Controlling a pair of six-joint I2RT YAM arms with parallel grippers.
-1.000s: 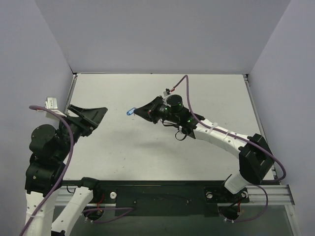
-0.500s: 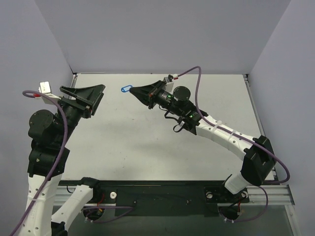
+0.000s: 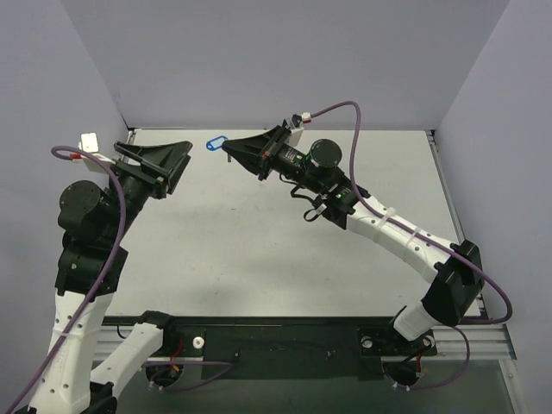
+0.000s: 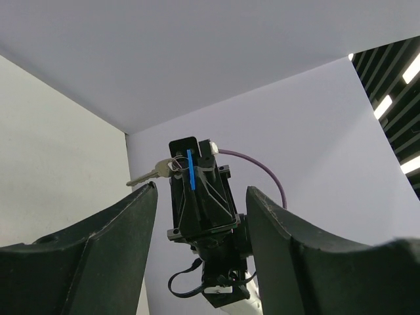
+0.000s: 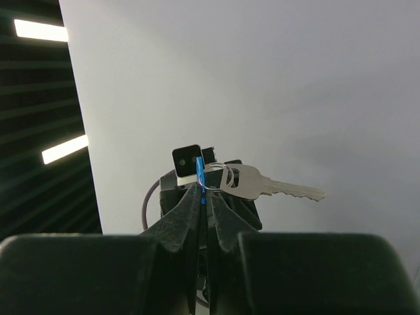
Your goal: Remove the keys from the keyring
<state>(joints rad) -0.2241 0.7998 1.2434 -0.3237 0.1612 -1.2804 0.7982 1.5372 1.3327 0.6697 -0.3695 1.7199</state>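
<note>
Your right gripper [image 5: 202, 191] clamps the blue-tagged keyring [image 5: 199, 169]; the small silver key [image 5: 252, 182] juts from it. Left gripper [image 3: 179, 166] spread.

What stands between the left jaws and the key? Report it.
Nothing visible does. The key juts sideways from the keyring, whose blue tag the right gripper pinches aloft; only open air separates it from the left gripper.

You're looking at a pale grey matte counter [image 3: 259, 250] boxed in by plain lavender-grey panels: a back wall [image 3: 285, 60], a left wall [image 3: 43, 103] and a right wall [image 3: 517, 129]. A silver aluminium rail [image 3: 483, 345] runs along its near edge. Overhead, a dark slatted ceiling [image 5: 39, 98] carries bright white strip lights [image 5: 39, 30].
</note>
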